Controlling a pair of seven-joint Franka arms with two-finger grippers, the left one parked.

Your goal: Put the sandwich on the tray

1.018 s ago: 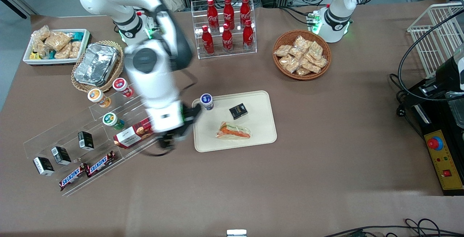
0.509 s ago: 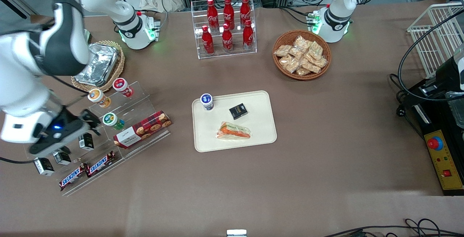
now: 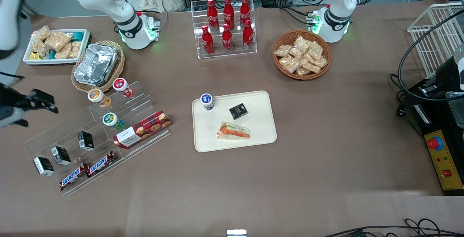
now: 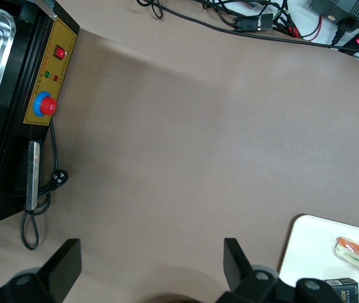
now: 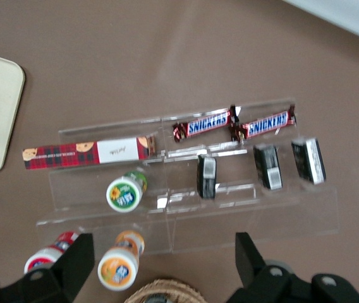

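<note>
Cream tray (image 3: 261, 101) bears the sandwich (image 3: 233, 131), unseen from the wrist above the shelf, where the end effector (image 5: 160, 265) gapes empty.

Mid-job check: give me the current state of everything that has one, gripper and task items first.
gripper: open, empty, up over the working arm's end of the table
sandwich: wrapped, lying flat on the tray
tray: flat on the table, loaded
blue-lidded cup: upright on the tray
black box: lying on the tray
foil container: closed, sitting in a wicker basket
cola bottles: capped, upright in their rack
</note>
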